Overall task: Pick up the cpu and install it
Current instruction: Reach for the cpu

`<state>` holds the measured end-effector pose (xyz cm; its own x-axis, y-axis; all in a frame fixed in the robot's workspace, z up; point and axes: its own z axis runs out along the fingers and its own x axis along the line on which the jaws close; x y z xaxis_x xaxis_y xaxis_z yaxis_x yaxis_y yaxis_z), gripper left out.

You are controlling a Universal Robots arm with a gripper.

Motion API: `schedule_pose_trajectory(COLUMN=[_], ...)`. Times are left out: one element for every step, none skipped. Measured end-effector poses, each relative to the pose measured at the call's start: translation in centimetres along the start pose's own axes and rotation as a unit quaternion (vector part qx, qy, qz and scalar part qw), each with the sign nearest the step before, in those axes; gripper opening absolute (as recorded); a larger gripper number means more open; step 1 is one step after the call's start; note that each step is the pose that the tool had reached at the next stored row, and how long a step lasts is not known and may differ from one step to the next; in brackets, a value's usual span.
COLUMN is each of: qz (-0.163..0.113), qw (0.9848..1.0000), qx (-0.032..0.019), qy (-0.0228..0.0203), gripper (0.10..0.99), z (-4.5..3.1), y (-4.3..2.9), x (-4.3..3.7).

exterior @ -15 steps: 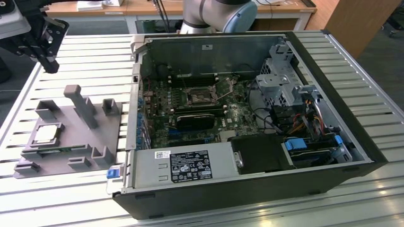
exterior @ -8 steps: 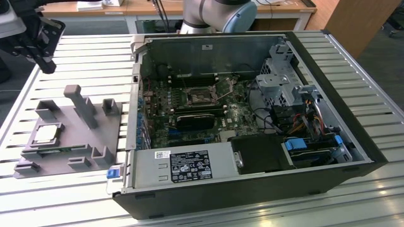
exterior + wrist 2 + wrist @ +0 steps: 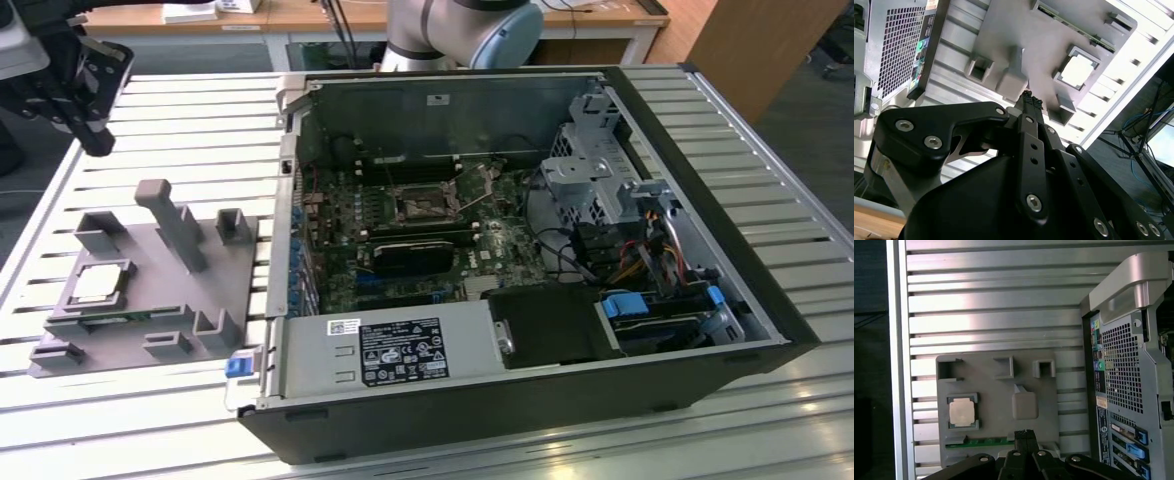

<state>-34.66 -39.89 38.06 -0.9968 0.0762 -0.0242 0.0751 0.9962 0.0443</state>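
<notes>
cpu (image 3: 102, 283): a small flat square chip with a silvery-grey metal top and a thin pale tan rim; it lay flat in a square framed recess of the tray, untouched.
tray (image 3: 160, 295): a large grey plastic plate with upright posts; it sat on the bench to the exterior view's left of the case.
green board (image 3: 985, 441): a thin strip lying in a slot along one tray edge, near the cpu.
bench (image 3: 787, 230): slatted silver metal, carrying both tray and case.
case (image 3: 534, 410): an open black computer tower lying on its side.
socket (image 3: 424, 205): a black square with a metal frame on the circuit board inside the case, well apart from the cpu.
claw (image 3: 1026, 432): black, hanging above the tray and apart from the cpu; in both wrist views its fingertips (image 3: 1026, 98) were pressed together on nothing.
</notes>
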Motion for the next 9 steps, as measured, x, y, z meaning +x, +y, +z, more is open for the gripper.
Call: schedule_pose_trajectory(qz=[0.0,0.0,0.0,0.0,0.0,0.0,0.0,0.0,0.0], qw=[1.0,1.0,1.0,1.0,1.0,1.0,1.0,1.0,1.0], qx=[0.0,0.0,0.0,0.0,0.0,0.0,0.0,0.0,0.0], qy=[0.0,0.0,0.0,-0.0001,0.0,0.0,0.0,0.0,0.0], gripper=[0.106,0.106,0.106,0.106,0.106,0.106,0.106,0.106,0.106], z=[0.0,0.01,0.01,0.01,0.01,0.01,0.01,0.02,0.01], y=[0.0,-0.01,-0.01,-0.01,-0.02,-0.02,-0.02,-0.03,-0.03], x=[0.04,0.08,0.12,0.16,0.2,0.25,0.29,0.33,0.37])
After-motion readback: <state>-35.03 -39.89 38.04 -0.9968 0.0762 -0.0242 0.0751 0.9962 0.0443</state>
